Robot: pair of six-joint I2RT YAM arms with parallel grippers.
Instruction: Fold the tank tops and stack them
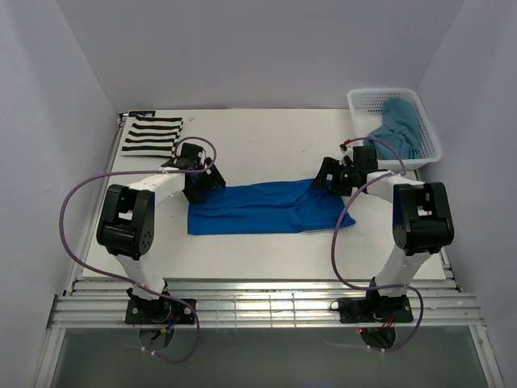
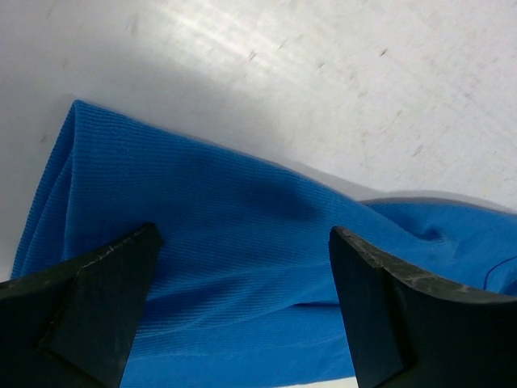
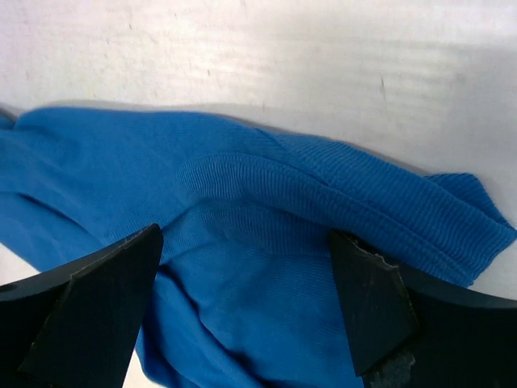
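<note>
Wide-open left gripper (image 2: 242, 238) and right gripper (image 3: 246, 234) hover over the blue tank top (image 1: 258, 210): seemingly limp, light, best pinched at corners.

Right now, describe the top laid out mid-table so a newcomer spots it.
Start at the white table, its middle: the royal blue tank top lies there as a long flat band. The striped top sits at the far-left corner; the teal one is in the basket.
</note>
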